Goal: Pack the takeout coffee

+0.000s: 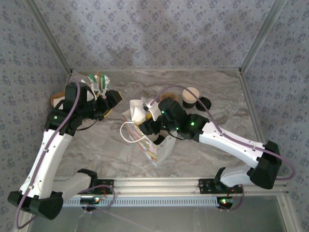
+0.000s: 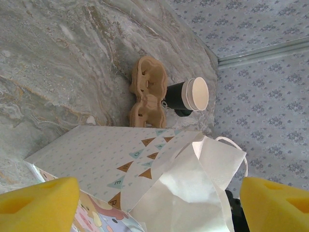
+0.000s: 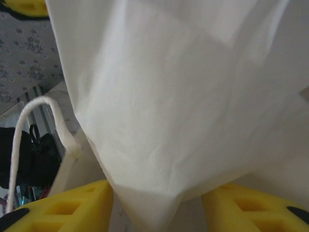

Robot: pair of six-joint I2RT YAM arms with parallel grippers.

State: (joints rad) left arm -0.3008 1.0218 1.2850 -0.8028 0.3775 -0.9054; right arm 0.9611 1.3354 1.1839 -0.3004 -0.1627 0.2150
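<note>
The coffee cup (image 1: 190, 95) near the tabletop's (image 1: 125, 81) far edge looks light and crushable, so take its wall gently; left gripper (image 2: 157, 203) spread, right gripper (image 3: 157, 208) parted around the bag (image 3: 183, 96).

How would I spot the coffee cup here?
Look to the far side of the grey marbled table, right of the white bag. The coffee cup stands there: small, white paper with a dark lower band, unlike the brown carrier near it.

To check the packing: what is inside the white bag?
Inside the white bag, bare white paper shows; folds cover its bottom. The takeout coffee is outside, beside the cup carrier.
</note>
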